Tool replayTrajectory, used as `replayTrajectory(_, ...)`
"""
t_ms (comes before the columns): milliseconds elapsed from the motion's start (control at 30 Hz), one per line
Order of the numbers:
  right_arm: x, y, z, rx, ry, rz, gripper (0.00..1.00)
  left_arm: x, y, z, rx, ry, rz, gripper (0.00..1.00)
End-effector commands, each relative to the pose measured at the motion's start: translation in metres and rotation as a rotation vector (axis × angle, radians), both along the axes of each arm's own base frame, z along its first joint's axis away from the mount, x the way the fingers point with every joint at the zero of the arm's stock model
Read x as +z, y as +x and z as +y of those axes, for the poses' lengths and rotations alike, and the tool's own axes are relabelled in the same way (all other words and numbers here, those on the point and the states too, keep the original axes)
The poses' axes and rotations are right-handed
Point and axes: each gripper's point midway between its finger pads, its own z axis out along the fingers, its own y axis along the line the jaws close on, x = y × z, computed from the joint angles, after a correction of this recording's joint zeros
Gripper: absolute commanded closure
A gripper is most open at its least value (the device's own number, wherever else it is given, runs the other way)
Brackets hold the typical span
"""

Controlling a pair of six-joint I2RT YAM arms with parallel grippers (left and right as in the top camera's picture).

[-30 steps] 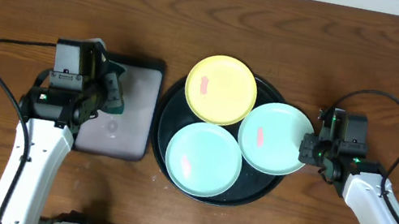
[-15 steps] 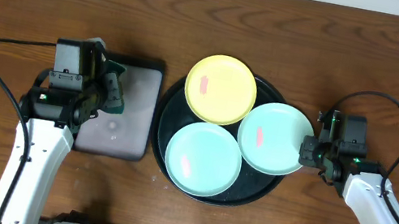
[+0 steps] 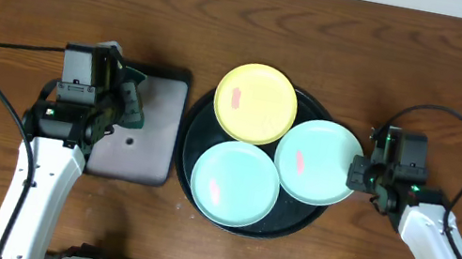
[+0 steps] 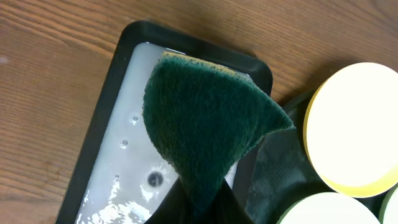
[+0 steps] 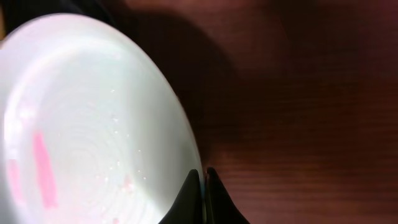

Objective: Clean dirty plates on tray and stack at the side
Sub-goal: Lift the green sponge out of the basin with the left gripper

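Observation:
The round black tray (image 3: 197, 120) holds three plates: a pale yellow plate (image 3: 256, 104) at the back, a mint plate (image 3: 236, 184) at the front and a second mint plate (image 3: 318, 161) on the right. Each has a pink smear. My right gripper (image 3: 356, 172) is shut on the right rim of the right mint plate (image 5: 93, 130), with its fingertips (image 5: 202, 177) pinching the edge. My left gripper (image 3: 129, 104) is shut on a dark green sponge (image 4: 208, 127) and holds it above the rectangular tray. The yellow plate (image 4: 354, 124) also shows in the left wrist view.
A smaller rectangular black tray (image 3: 137, 130) with soapy water (image 4: 134, 168) lies left of the round tray. Bare wooden table (image 3: 432, 70) surrounds everything. Cables loop over both arms.
The right mint plate has shifted slightly in my right gripper's grip. The left gripper with the sponge has stayed over the rectangular tray.

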Motion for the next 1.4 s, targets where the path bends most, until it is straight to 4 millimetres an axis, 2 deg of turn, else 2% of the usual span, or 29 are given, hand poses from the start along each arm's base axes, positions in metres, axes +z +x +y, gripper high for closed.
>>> replayTrajectory(0, 0.017, -0.001, -0.011, -0.048, -0.039, -0.052, 0.99, 0.003, 0.002, 0.002, -0.008, 0.014, -0.01, 0.93)
replayTrajectory(300, 0.011, -0.004, -0.02, -0.126, -0.051, -0.028, 0.99, 0.003, 0.002, 0.002, -0.03, 0.03, -0.012, 0.93)
replayTrajectory(767, 0.009, -0.007, -0.02, -0.125, -0.055, -0.013, 0.99, 0.003, 0.002, 0.002, -0.057, 0.049, -0.012, 0.93)
replayTrajectory(1267, 0.009, -0.008, -0.02, -0.125, -0.055, -0.009, 0.99, -0.035, 0.002, 0.001, -0.061, 0.042, 0.09, 0.93)
replayTrajectory(1367, 0.009, -0.008, -0.02, -0.125, -0.056, -0.009, 0.99, -0.043, 0.001, -0.01, -0.097, -0.017, 0.119, 0.93)
